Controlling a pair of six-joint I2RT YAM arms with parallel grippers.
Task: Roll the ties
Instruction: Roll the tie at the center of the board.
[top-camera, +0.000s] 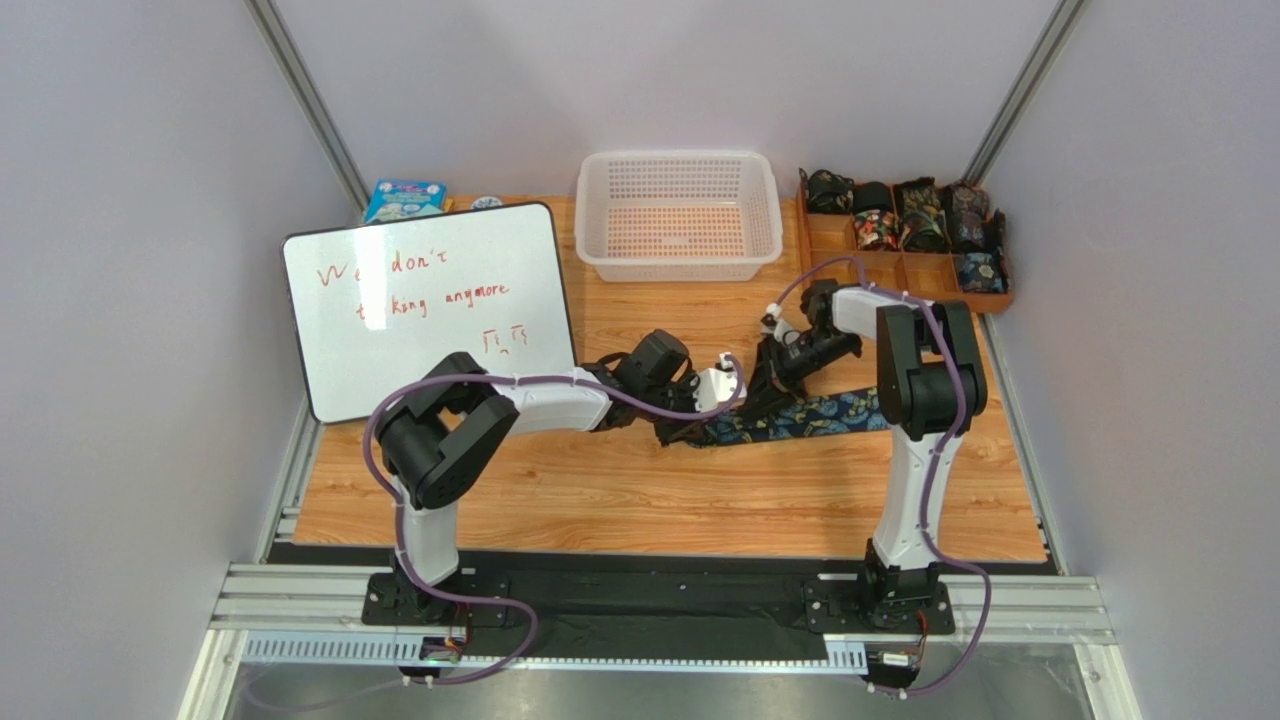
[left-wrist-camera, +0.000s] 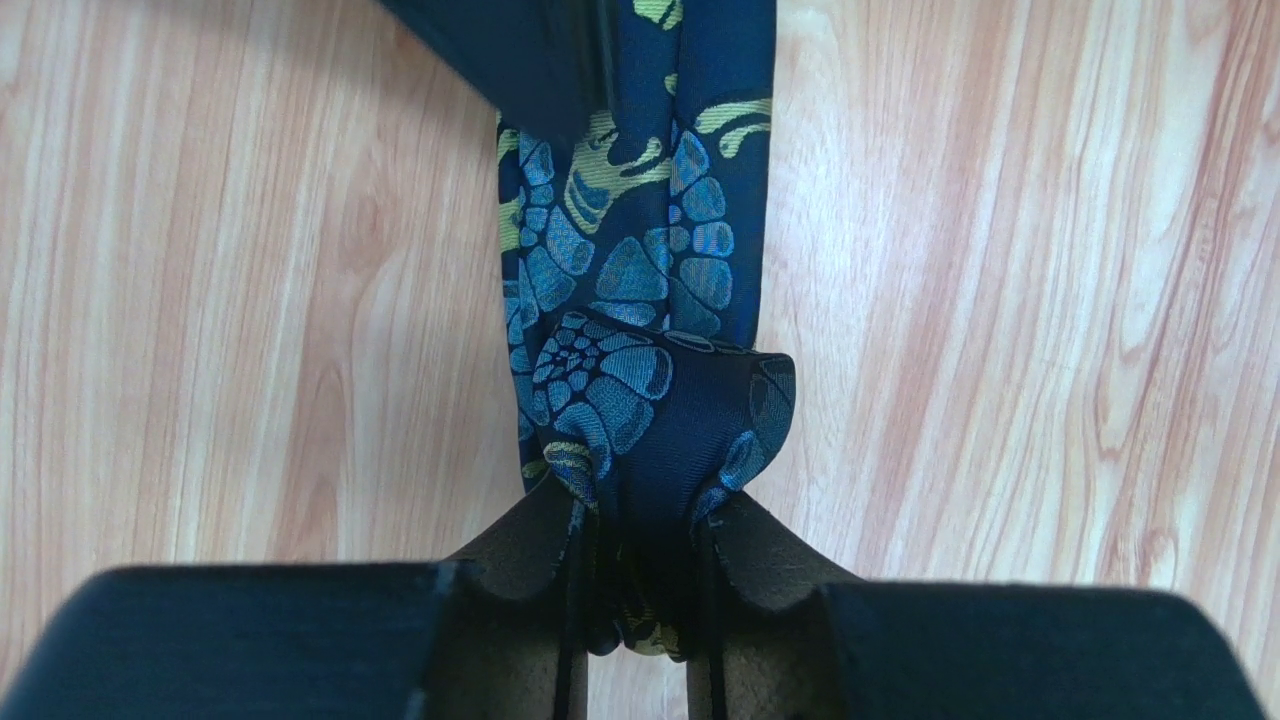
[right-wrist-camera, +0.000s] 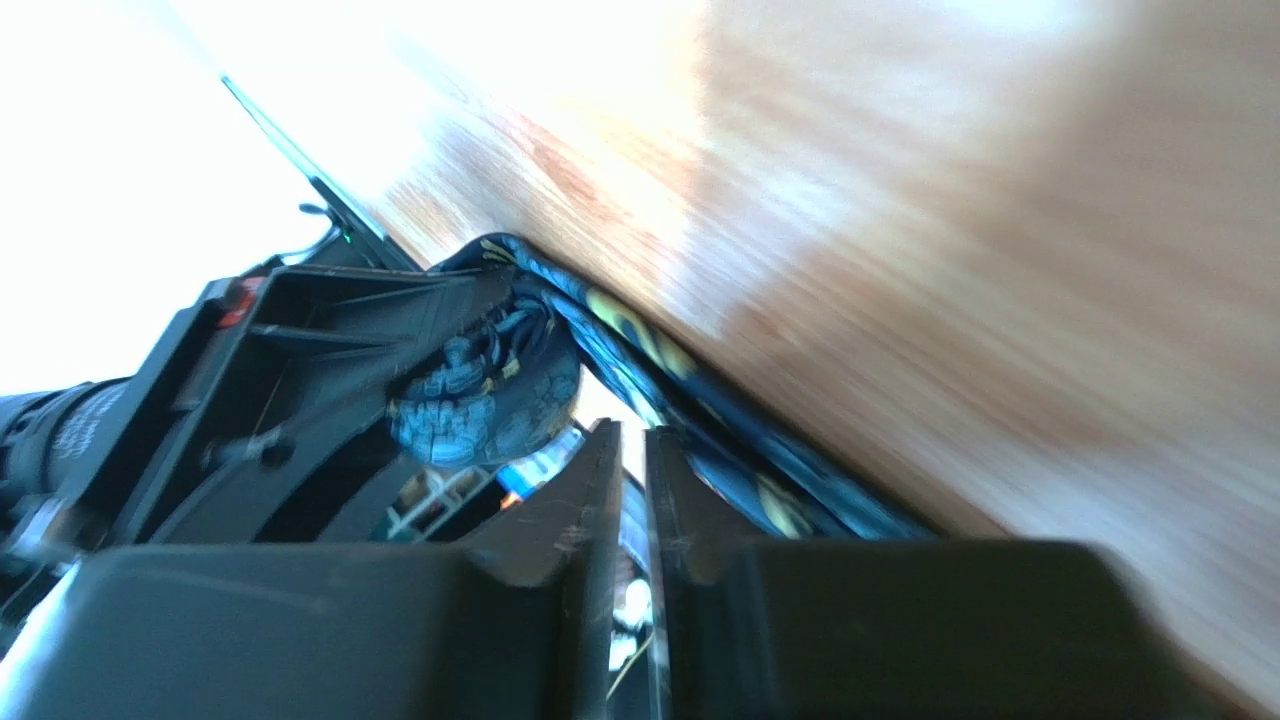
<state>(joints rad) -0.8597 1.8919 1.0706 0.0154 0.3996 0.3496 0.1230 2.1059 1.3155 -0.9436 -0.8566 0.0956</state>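
A black tie with teal-blue and yellowish paisley (top-camera: 812, 416) lies flat on the wooden table, running from centre to right. My left gripper (top-camera: 715, 396) is shut on its rolled-up left end; in the left wrist view the bunched fabric (left-wrist-camera: 646, 405) is pinched between the jaws of the left gripper (left-wrist-camera: 639, 518), and the rest of the tie runs away from them. My right gripper (top-camera: 769, 372) hovers just right of it, jaws nearly touching and empty (right-wrist-camera: 631, 450). The right wrist view shows the rolled end (right-wrist-camera: 484, 393) in the left gripper.
A white plastic basket (top-camera: 679, 215) stands at the back centre. A wooden tray (top-camera: 984, 296) with several rolled ties sits at the back right. A whiteboard (top-camera: 428, 308) leans at the left, with a blue box (top-camera: 403, 198) behind it.
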